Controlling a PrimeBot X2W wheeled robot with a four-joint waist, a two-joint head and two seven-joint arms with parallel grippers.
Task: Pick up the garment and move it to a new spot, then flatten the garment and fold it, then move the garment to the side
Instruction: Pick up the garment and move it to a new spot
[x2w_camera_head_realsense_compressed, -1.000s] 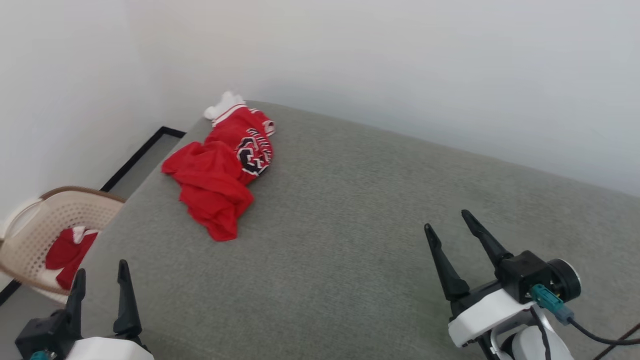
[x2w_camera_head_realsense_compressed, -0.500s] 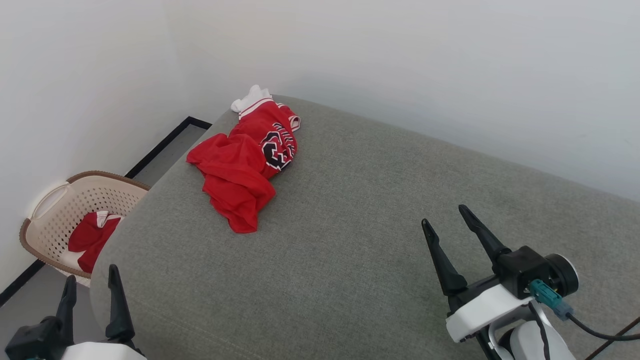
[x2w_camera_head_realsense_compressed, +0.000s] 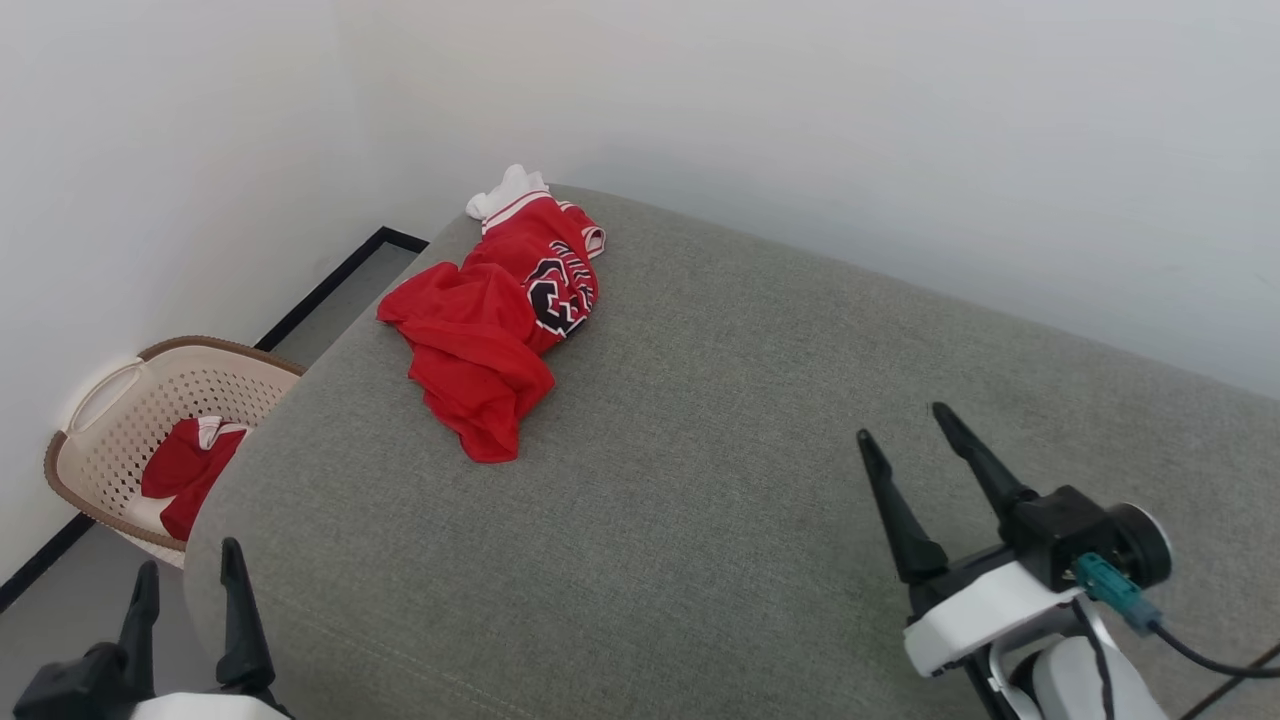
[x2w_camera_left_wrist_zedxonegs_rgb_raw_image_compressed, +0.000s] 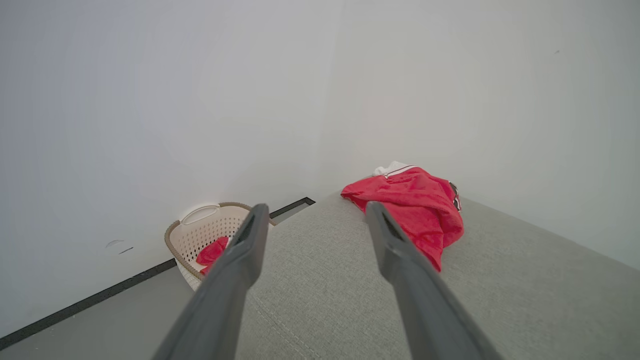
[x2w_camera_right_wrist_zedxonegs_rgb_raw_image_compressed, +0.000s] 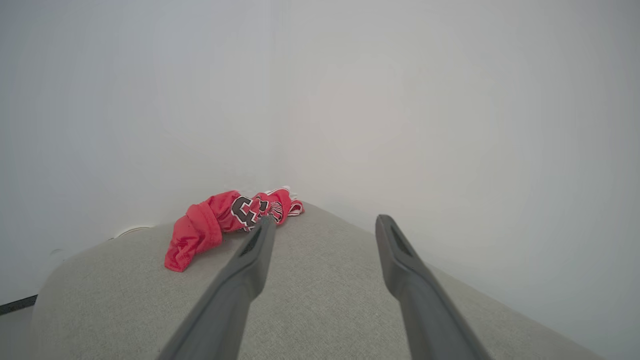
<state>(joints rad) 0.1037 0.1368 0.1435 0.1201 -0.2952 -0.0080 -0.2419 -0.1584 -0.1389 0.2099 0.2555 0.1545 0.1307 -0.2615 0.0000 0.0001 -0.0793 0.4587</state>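
Observation:
The garment (x2w_camera_head_realsense_compressed: 490, 330) lies crumpled at the far left corner of a grey cushioned surface (x2w_camera_head_realsense_compressed: 700, 500), red with a white sleeve and black lettering showing. The left wrist view has the garment (x2w_camera_left_wrist_zedxonegs_rgb_raw_image_compressed: 415, 210) ahead and to the right, the right wrist view has the garment (x2w_camera_right_wrist_zedxonegs_rgb_raw_image_compressed: 225, 220) ahead and to the left. My left gripper (x2w_camera_head_realsense_compressed: 188, 570) stands open at the lower left, near the surface's front edge, far from the cloth. My right gripper (x2w_camera_head_realsense_compressed: 905, 425) is open over the right part of the surface. Both are empty.
A beige laundry basket (x2w_camera_head_realsense_compressed: 110, 420) with a brown rim sits on the floor left of the surface, with red and white cloth (x2w_camera_head_realsense_compressed: 185, 470) inside. White walls close in behind and to the left. A dark cable (x2w_camera_head_realsense_compressed: 1210, 655) trails from the right wrist.
The head camera swung, shifting the whole scene rightward in the picture. The garment lies as before on the surface. Both grippers stay open.

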